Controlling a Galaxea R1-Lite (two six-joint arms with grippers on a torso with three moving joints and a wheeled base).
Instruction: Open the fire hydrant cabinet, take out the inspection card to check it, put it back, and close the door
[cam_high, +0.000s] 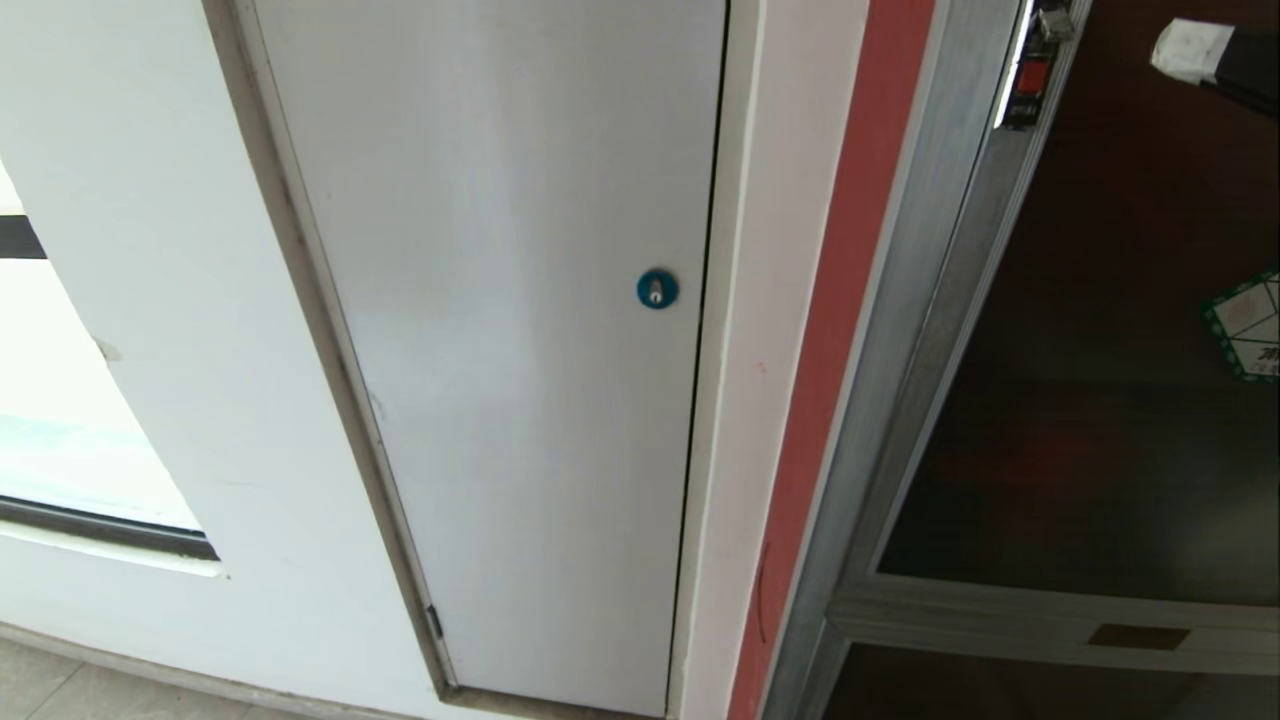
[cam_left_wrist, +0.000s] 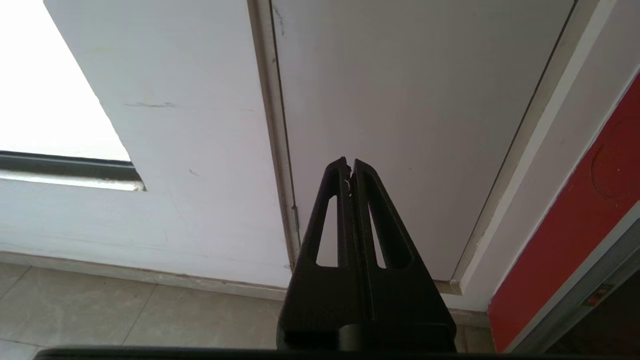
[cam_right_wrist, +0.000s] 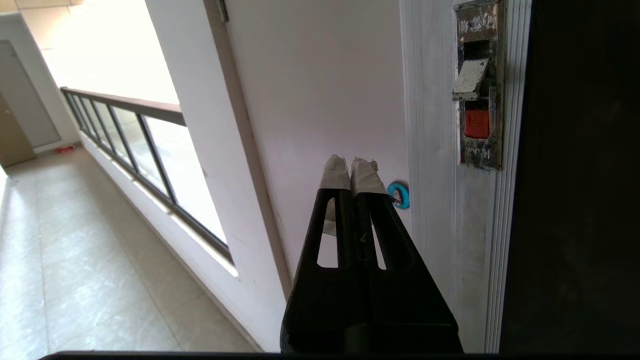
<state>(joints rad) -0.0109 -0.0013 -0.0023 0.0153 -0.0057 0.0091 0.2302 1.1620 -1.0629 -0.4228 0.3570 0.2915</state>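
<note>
Right gripper (cam_right_wrist: 351, 167) clenched and empty, taped tips raised near the small red latch (cam_right_wrist: 477, 123) on the door (cam_high: 1100, 380), the door closed in the fire hydrant cabinet (cam_high: 930, 250), left gripper (cam_left_wrist: 349, 167) clenched, low before the pale grey panel (cam_high: 520, 330) left of the latch

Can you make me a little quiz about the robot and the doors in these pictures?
1. True or false: the right pincer is wide open.
2. What colour is the round lock on the plain grey panel? A red, B blue, C yellow.
3. Fill in: the small red latch sits in the silver frame of the dark glass ____.

Key:
1. False. Its taped fingertips are pressed together, and it holds nothing. The left pincer is shut too.
2. B, blue.
3. Door. It appears closed, so the inside of the fire hydrant cabinet is not shown.
</note>
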